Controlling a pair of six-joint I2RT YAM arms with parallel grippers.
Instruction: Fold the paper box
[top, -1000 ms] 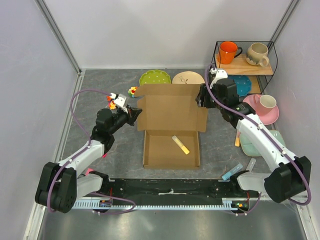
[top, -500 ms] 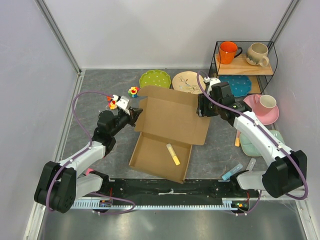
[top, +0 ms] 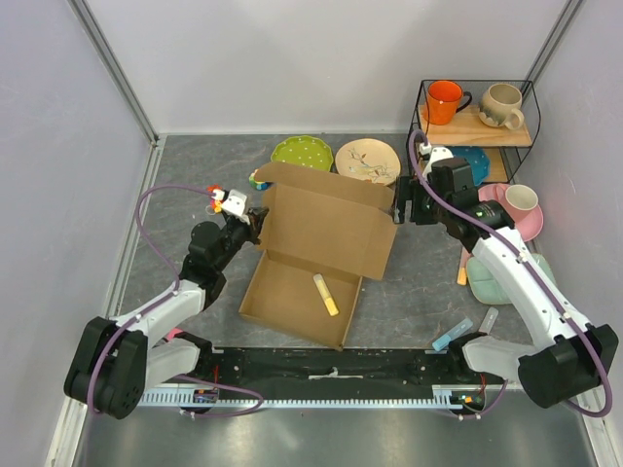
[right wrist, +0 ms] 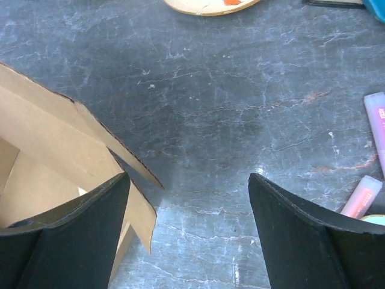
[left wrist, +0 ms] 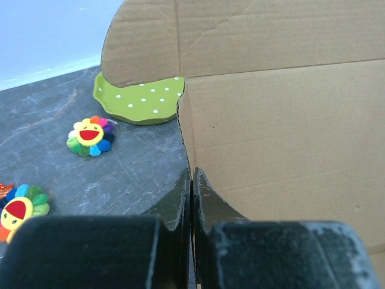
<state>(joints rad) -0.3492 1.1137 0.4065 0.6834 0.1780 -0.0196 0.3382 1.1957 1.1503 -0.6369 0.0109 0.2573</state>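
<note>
On the grey table the paper box has swung askew at centre. The left gripper stays pinched on its lid's left edge. The right gripper has let go, jaws spread wide. One yellow marker lies inside. Two flower toys lie beside the box.

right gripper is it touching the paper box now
Cannot tell. In the right wrist view the right gripper stands open and the paper box flap disappears behind one finger, showing neither contact nor gap.

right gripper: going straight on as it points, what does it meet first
Probably the bare table ahead of the right gripper, though the paper box flap lies close beside it.
</note>
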